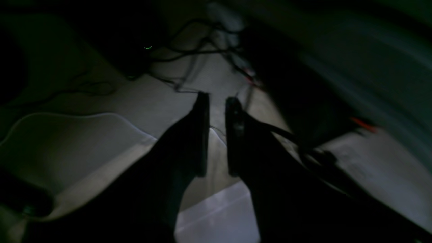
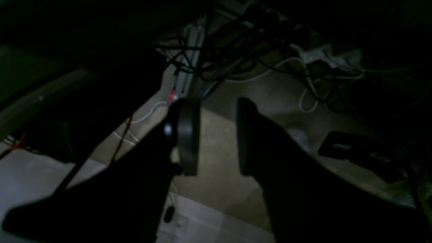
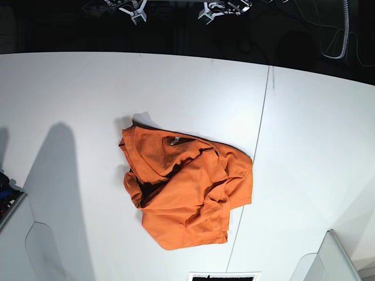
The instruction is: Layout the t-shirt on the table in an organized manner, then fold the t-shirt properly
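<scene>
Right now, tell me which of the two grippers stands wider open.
The right gripper: its wrist view shows a broad gap between the fingers, with floor visible through it. The left gripper shows only a narrow slit. Neither holds anything.

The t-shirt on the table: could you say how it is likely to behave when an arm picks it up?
The t-shirt lies crumpled in soft folds, so it is probably floppy and would drape from one pinch. Overlapping layers suggest a grip might catch several at once. On the smooth table it would likely slide or bunch when pushed.
</scene>
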Action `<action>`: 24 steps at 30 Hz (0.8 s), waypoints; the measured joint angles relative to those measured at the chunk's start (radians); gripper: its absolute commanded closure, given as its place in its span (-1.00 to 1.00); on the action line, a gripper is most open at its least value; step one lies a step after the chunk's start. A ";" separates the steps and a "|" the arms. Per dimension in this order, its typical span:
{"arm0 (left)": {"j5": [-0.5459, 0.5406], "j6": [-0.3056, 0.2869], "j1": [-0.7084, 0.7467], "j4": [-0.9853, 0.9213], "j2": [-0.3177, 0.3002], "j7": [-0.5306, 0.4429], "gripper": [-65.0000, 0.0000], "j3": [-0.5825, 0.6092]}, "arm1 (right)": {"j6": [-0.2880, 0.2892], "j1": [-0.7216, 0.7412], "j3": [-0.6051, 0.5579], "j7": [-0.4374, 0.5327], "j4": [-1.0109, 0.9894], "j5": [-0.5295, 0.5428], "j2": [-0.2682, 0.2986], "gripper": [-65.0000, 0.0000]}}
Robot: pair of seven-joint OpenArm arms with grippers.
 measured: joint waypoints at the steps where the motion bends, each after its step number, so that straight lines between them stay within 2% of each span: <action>1: -0.001 -0.024 0.000 0.000 0.000 -0.003 0.63 0.000 | 0.000 0.000 0.000 0.000 0.000 0.000 0.000 0.41; 2: 0.002 -0.046 0.000 0.000 0.000 -0.003 0.63 0.000 | 0.000 0.000 0.000 0.000 0.000 0.000 0.000 0.41; 9: -0.002 -0.045 0.000 0.001 0.000 -0.019 0.63 0.000 | 0.000 0.000 0.000 0.000 0.000 0.000 0.000 0.41; 12: -0.005 -0.043 0.009 0.003 0.000 -0.056 0.63 0.000 | -0.001 -0.011 0.000 0.002 0.012 0.000 0.003 0.41; 15: -0.053 0.025 0.037 0.032 -0.001 -0.084 0.63 0.000 | -0.007 -0.059 0.000 0.004 0.077 -0.001 0.011 0.41; 18: -0.053 0.073 0.084 0.089 -0.005 -0.090 0.63 0.000 | 0.001 -0.134 -0.001 -0.001 0.192 -0.002 0.026 0.41; 24: -0.081 0.065 0.212 0.276 -0.046 -0.090 0.63 -0.001 | 0.166 -0.315 -0.002 -0.011 0.504 -0.008 0.092 0.41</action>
